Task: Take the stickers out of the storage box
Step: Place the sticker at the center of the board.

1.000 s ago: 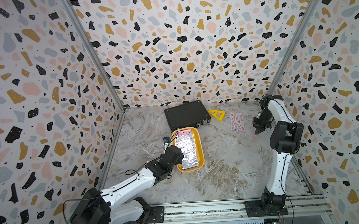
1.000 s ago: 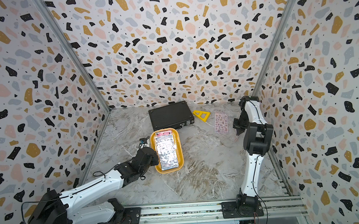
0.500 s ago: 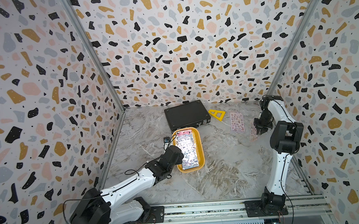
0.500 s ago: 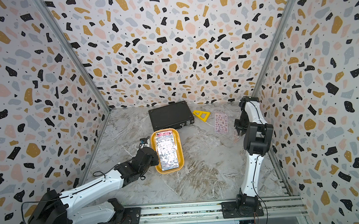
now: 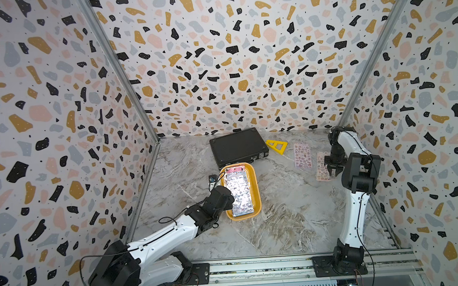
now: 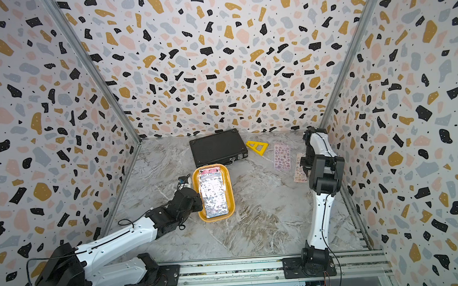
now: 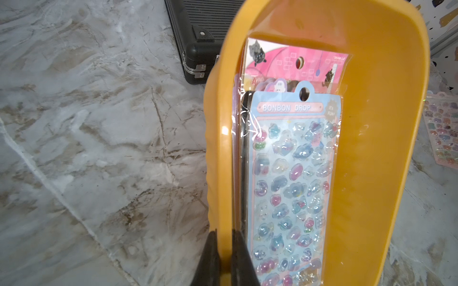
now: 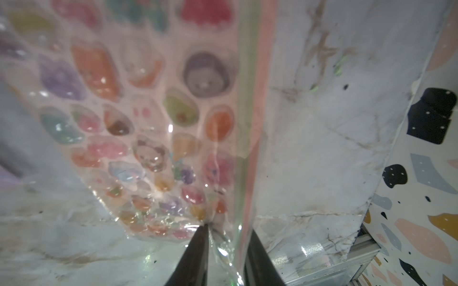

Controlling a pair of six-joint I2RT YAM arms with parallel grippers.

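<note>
Marble counter (image 5: 293, 213): grey and white with brown veins; it carries all the things between three speckled walls.
Black briefcase (image 5: 237, 147): lies flat and closed near the back wall, with its metal latches on the side that faces the storage box.
Storage box (image 5: 255, 185): yellow-orange tray without lid, near the middle of the counter, just in front of the briefcase.
Stickers (image 5: 238, 191): a pile of glossy sheets lies inside the storage box; the top one is light blue, and a pink one shows from under it at the end toward the briefcase.
Lilac-pink sheet (image 5: 302, 156): out of the box, flat on the counter, between the triangle ruler and the right arm.
Peach-pink sheet (image 5: 322, 167): also on the counter, just beside the lilac-pink one, at the right hand.
Yellow triangle ruler (image 5: 276, 146): lies flat, close to the corner of the briefcase.
Left hand (image 7: 224, 237): pinches the long side wall of the storage box, one finger inside and one outside.
Right hand (image 8: 226, 230): low over the peach-pink sheet; fingers a little apart, the clear edge of the sheet between them, not squeezed.
</note>
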